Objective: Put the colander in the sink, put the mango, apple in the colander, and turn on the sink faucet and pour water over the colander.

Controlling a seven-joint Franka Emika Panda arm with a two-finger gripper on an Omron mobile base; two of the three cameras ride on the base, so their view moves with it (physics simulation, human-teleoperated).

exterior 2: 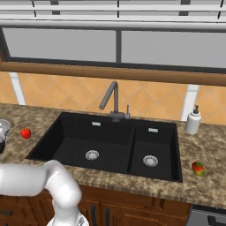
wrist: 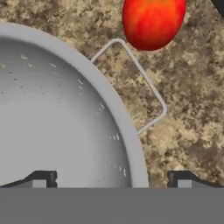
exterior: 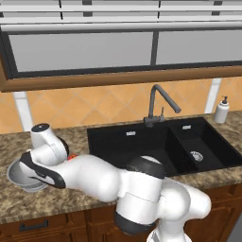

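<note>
The pincer (wrist: 111, 177), spread wide, straddles the rim of the colander (wrist: 52, 109) near the desk's (wrist: 188, 109) left end, the apple (wrist: 153, 22) just beside its handle.

the colander (exterior: 21, 176) sits on the counter (exterior 2: 48, 119) at 9 o'clock from the sink (exterior 2: 110, 145), the apple (exterior 2: 25, 133) just beside it. the mango (exterior 2: 198, 168) lies at 3 o'clock; the sink faucet (exterior 2: 112, 100) stands at 12 o'clock.
</note>
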